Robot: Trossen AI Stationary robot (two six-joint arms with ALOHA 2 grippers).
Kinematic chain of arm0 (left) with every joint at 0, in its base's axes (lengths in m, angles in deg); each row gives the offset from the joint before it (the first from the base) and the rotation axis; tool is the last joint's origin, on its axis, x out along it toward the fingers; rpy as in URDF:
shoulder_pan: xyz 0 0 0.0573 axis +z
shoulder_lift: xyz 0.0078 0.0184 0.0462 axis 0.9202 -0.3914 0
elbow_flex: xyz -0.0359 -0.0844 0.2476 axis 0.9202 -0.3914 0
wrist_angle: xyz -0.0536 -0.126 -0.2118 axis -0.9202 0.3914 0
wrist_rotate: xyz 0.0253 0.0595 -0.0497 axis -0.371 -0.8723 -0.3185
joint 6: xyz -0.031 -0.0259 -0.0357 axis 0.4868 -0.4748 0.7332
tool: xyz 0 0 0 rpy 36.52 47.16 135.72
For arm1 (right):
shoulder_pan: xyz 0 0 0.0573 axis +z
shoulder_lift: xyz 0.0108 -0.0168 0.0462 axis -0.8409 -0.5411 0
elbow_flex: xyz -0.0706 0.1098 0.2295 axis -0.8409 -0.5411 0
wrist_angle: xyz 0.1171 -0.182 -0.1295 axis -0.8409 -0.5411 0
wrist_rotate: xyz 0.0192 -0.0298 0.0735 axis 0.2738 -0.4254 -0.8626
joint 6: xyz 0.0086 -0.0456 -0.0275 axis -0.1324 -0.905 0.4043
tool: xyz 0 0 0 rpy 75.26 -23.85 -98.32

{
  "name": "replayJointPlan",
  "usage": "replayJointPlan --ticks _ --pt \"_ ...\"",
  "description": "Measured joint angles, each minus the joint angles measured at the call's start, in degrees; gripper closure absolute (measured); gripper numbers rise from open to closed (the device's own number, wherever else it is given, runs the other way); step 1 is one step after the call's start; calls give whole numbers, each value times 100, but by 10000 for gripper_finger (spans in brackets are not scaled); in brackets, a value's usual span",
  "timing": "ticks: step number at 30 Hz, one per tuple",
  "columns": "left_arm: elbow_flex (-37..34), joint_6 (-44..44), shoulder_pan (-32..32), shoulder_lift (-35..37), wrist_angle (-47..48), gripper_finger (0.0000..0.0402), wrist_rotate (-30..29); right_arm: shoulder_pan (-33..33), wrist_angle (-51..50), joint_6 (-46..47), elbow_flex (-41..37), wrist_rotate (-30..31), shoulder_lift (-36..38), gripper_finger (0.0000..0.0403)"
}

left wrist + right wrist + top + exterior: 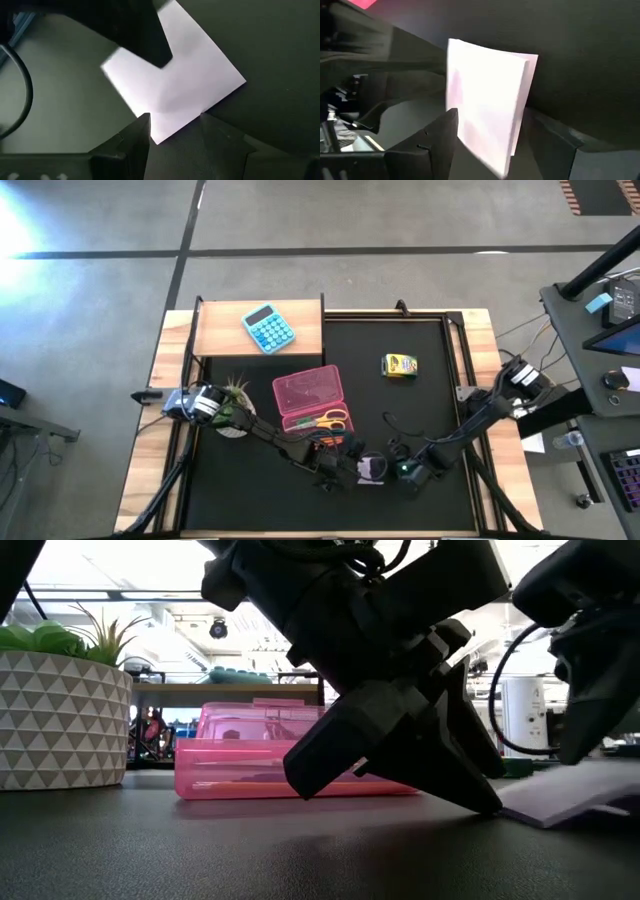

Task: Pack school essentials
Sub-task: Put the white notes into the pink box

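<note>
Near the front edge of the black worktop [420, 410], the white square paper note pad [487, 107] sits tilted between the right gripper [487, 147] fingers, which hold it. The left gripper [172, 132], narrowly parted, straddles one corner. Judged best: one gripper keeps hold, carrying it level to the open pink plastic case [312, 395].

You have a wood-edged tabletop [480, 395] with a black mat. Lying directly on the mat: an open pink case [311, 394] at centre, a small yellow crayon box [399, 366] well apart toward the right rear, and a potted plant [235, 405] at the left; a white note pad [373, 469] is held tilted in a gripper at front centre. A light-blue calculator [268, 328] rests on the raised wooden panel at the rear left.
</note>
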Motion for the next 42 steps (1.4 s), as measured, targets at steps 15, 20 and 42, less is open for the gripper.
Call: replayJointPlan --ticks 15,20,42 --pt "-2 17 0 0 28 244 -20 -105 455 -471 -7 29 -43 186" --pt "0 20 -7 0 36 244 -88 -112 384 -691 -21 -9 144 190" --pt "-4 33 -2 0 61 244 -125 -373 539 -1230 -21 183 65 193"
